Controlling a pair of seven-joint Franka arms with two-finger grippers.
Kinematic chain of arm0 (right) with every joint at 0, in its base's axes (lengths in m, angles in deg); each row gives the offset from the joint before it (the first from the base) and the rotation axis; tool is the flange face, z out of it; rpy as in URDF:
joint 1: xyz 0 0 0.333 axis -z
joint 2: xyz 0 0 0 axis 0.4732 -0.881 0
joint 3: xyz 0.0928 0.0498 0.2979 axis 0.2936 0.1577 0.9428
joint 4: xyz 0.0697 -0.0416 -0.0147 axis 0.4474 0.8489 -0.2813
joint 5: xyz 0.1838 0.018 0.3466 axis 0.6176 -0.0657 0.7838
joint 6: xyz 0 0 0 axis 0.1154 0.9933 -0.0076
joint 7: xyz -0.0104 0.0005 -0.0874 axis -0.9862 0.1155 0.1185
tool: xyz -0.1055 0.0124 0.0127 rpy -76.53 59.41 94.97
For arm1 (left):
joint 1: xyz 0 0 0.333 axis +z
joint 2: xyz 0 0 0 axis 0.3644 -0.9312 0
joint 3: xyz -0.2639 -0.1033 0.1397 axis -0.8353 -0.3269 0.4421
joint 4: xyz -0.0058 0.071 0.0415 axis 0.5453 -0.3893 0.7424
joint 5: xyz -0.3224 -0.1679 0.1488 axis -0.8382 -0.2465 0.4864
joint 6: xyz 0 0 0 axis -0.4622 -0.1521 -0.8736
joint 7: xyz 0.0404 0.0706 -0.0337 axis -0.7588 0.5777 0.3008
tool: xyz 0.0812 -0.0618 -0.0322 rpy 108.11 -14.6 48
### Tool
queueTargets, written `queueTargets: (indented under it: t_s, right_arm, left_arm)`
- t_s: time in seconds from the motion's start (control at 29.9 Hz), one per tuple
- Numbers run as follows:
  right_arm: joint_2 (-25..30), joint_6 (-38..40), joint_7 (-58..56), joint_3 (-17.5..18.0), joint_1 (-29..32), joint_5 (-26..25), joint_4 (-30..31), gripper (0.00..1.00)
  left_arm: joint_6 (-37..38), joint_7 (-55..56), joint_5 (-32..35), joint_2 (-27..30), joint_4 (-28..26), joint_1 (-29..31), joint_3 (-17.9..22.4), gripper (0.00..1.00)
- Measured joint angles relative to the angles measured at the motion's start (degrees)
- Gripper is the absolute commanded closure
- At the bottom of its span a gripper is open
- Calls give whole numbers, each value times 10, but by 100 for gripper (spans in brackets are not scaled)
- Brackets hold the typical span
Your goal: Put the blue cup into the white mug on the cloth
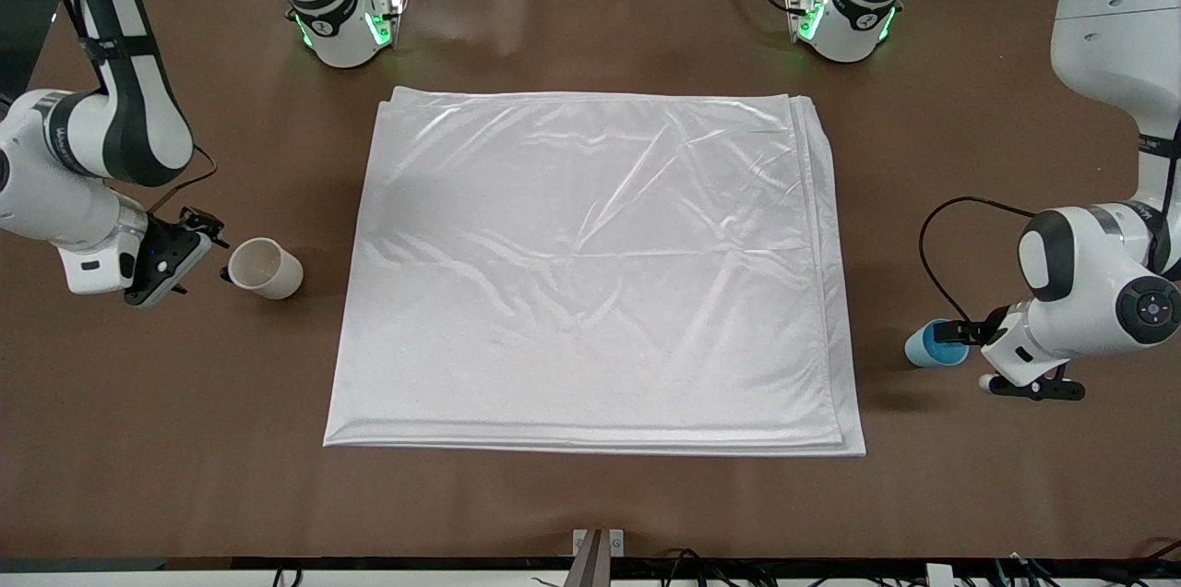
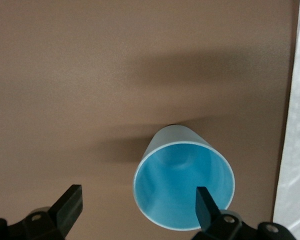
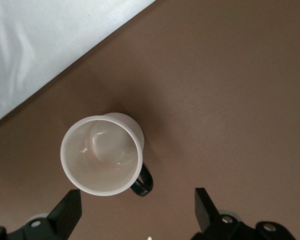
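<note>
- blue cup [image 1: 935,343] upright on the brown table [image 1: 590,495], off the cloth [image 1: 590,273] at the left arm's end; left gripper [image 2: 137,202] spread wide, one finger [image 2: 206,206] over the cup's rim, the other clear outside.
- white mug [image 1: 266,268] on the table at the right arm's end, beside the cloth; right gripper [image 3: 137,206] released, black handle [image 3: 142,182] facing the gap, mug just short of it.

One blue cup [image 1: 934,343], one white mug [image 1: 267,268], one cloth [image 1: 590,273], two arms.
</note>
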Motion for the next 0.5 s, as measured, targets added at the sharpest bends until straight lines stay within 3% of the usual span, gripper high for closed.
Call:
queueTargets:
  t_s: [0.13,0.23,0.5]
  right_arm:
    - [-16,-19,-83,0,11,0,0,0]
    - [-26,-23,-142,0,22,0,0,0]
    - [-47,-33,-296,0,30,0,-1,0]
  left_arm:
    - [-9,0,0,-9,0,0,0,83]
    - [-18,0,0,-17,0,0,0,100]
    - [-25,0,0,-24,2,0,0,100]
